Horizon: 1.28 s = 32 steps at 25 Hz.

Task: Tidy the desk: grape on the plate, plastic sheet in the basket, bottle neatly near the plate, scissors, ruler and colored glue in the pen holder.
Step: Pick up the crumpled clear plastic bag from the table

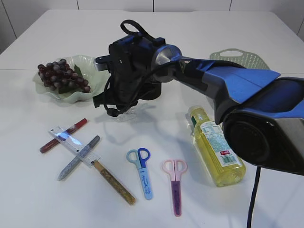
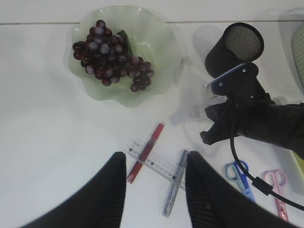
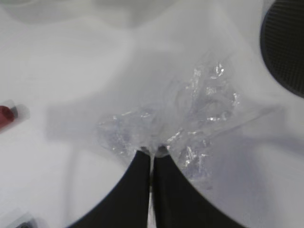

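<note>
My right gripper (image 3: 153, 151) is shut on the crumpled clear plastic sheet (image 3: 204, 114), which lies on the table beside the black pen holder (image 2: 235, 47). The grape bunch (image 1: 61, 75) sits on the green plate (image 1: 90, 61). My left gripper (image 2: 155, 156) hovers open above the clear ruler (image 2: 159, 164), which crosses a red glue pen (image 2: 145, 152) and a silver one (image 2: 175, 183). A gold glue pen (image 1: 114, 183), blue scissors (image 1: 141, 171) and pink scissors (image 1: 175, 183) lie at the front. The yellow bottle (image 1: 216, 145) lies on its side to the right.
The green basket (image 1: 237, 59) stands at the back right, behind the right arm (image 1: 199, 71), which stretches across the middle of the table. A black cable (image 1: 251, 199) hangs at the front right.
</note>
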Each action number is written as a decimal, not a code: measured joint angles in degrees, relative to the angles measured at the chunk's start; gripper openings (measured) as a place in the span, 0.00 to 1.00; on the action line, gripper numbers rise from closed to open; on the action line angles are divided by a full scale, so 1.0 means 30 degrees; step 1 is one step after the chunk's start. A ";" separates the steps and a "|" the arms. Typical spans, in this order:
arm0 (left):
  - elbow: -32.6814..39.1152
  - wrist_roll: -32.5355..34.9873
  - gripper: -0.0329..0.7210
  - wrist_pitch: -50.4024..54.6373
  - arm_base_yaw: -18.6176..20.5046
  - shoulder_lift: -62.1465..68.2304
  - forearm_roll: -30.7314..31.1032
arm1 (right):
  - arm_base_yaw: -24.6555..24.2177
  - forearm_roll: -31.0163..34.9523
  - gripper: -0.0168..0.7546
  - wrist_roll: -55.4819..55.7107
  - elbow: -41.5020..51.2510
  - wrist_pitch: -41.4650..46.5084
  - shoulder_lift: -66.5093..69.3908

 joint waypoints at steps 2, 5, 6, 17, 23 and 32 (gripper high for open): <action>0.0000 0.0000 0.45 0.0000 0.0000 0.0000 0.0000 | 0.0000 0.0000 0.04 0.0000 -0.0618 0.1141 0.0000; 0.0000 0.0000 0.45 0.0000 0.0000 0.0000 0.0000 | 0.0000 0.0088 0.04 -0.0035 -0.1742 0.2844 0.0000; 0.0000 0.0000 0.44 0.0000 0.0000 0.0000 0.0000 | 0.0000 0.0172 0.04 -0.0035 -0.2013 0.3413 0.0000; 0.0000 0.0000 0.44 0.0000 0.0000 0.0000 0.0000 | 0.0000 0.2324 0.04 -0.0799 -0.2808 0.4415 0.0000; 0.0000 0.0000 0.44 0.0000 0.0000 0.0000 0.0000 | 0.0000 0.2928 0.04 -0.1175 -0.2808 0.4492 -0.0209; 0.0000 0.0000 0.44 0.0000 0.0000 0.0000 0.0000 | 0.0000 0.3087 0.04 -0.1489 -0.2808 0.4536 -0.1932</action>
